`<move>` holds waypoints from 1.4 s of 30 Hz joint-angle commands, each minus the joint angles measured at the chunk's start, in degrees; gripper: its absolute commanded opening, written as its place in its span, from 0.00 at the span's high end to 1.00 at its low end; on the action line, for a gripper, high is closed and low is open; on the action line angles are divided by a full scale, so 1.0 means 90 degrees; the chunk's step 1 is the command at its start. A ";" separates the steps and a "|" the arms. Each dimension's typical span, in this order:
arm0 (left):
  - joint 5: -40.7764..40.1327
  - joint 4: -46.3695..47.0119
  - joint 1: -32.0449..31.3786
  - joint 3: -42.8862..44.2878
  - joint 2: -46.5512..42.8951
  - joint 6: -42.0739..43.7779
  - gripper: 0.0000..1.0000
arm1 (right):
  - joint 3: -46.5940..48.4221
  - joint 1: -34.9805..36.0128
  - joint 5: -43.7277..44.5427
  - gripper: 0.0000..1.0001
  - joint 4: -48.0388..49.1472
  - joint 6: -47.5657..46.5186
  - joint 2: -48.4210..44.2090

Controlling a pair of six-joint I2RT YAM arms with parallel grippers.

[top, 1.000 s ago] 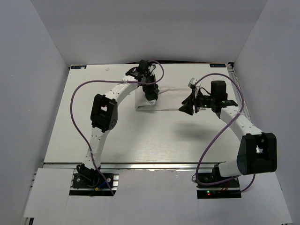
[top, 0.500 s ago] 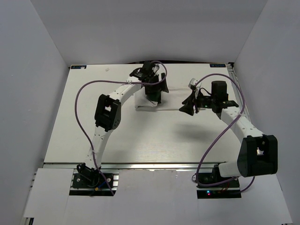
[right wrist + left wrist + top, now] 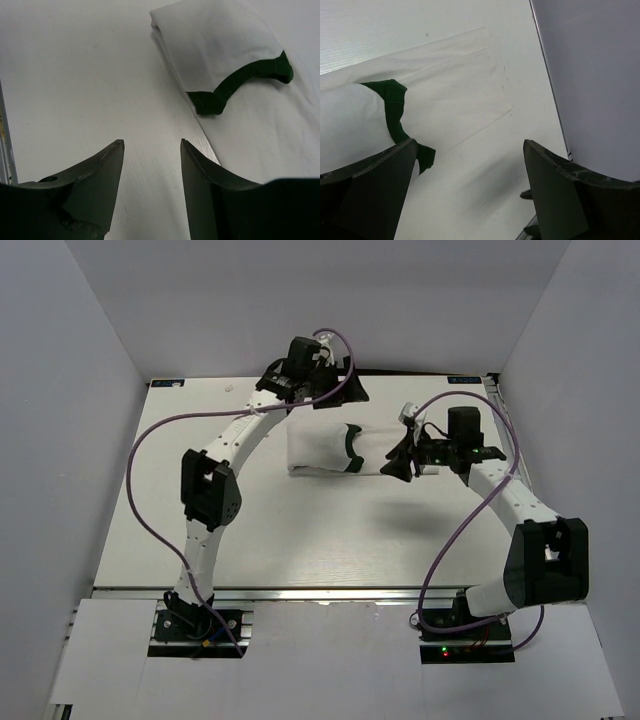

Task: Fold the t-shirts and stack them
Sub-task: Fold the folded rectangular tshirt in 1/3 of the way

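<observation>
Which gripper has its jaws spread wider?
The left gripper: its fingers stand far apart near the t-shirt, while the right gripper shows a narrower gap. Neither holds anything.

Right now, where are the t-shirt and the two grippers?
t-shirt (image 3: 318, 452): top view, middle of the folded cloth.
left gripper (image 3: 470, 145): left wrist view, midway between fingertips.
right gripper (image 3: 151, 142): right wrist view, midway between fingertips.

the left arm (image 3: 210, 490) stretches to the far side and bends right, its left gripper (image 3: 338, 390) spread wide, holding nothing. the right arm (image 3: 545, 560) curves left, its right gripper (image 3: 402, 462) partly parted, also gripping nothing.
</observation>
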 commanded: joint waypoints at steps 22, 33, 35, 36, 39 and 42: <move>0.1513 0.2584 0.1170 -0.5203 -0.1642 0.0250 0.88 | 0.3153 0.1200 -0.0064 0.85 0.1842 0.3983 0.4330; 0.1278 0.2622 0.1336 -0.5945 -0.1358 0.0455 0.96 | 0.2901 0.1200 0.0249 0.86 0.1970 0.4140 0.4966; 0.1278 0.2623 0.1375 -0.6111 -0.1281 0.0543 0.97 | 0.2881 0.1191 0.0444 0.86 0.1843 0.4062 0.5024; 0.1278 0.2623 0.1395 -0.6141 -0.1242 0.0544 0.97 | 0.2891 0.1191 0.0512 0.85 0.1814 0.4052 0.5044; 0.1200 0.2661 0.1483 -0.6180 -0.1046 0.0573 0.99 | 0.2920 0.1181 0.0824 0.84 0.1618 0.3964 0.5132; 0.1210 0.2691 0.1512 -0.6131 -0.0910 0.0622 1.00 | 0.2901 0.1171 0.0943 0.84 0.1492 0.3837 0.5161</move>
